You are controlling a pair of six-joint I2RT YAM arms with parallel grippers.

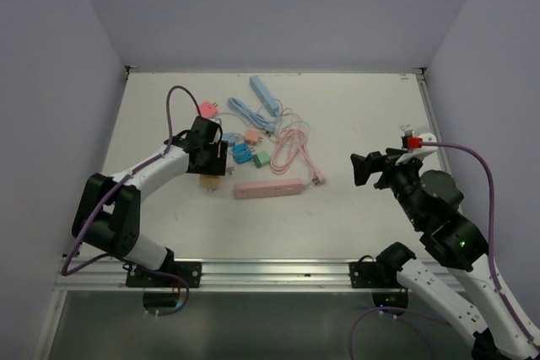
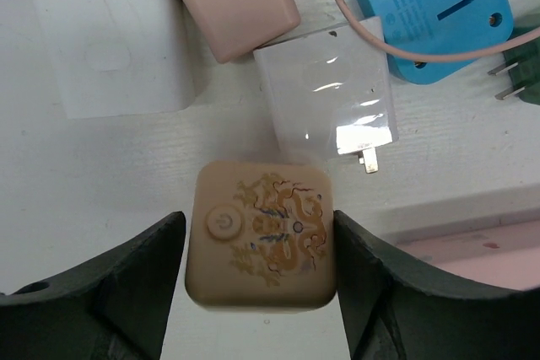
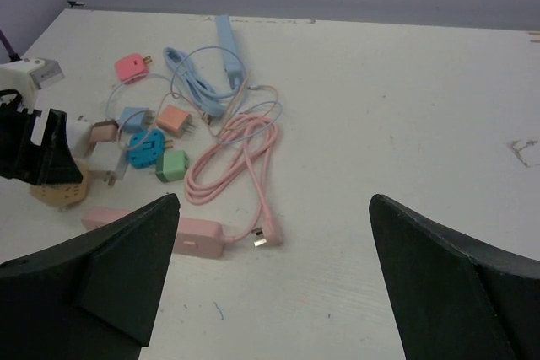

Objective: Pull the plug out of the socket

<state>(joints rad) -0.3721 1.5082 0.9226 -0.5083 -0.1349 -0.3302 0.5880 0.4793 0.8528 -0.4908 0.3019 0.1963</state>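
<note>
Your tan plug (image 2: 261, 235), with a gold pattern and a power symbol on its face, lies on the tabletop (image 1: 354, 107) just beside the left end of the pink power strip (image 1: 270, 188).

Beyond the plug sit a white charger (image 2: 114, 44), a pinkish-brown plug (image 2: 234, 2), a film-wrapped white block (image 2: 325, 94) and a blue adapter (image 2: 439, 14). A coiled pink cable (image 1: 291, 149) lies further right.

Your left claw (image 2: 258, 246) points down with its fingers close against both sides of the tan plug. You cannot tell whether they press.

Your right claw (image 3: 274, 208) stands wide open and holds nothing, raised at the right, well apart.

The tabletop is white. The walls (image 1: 278, 6) are pale grey.
</note>
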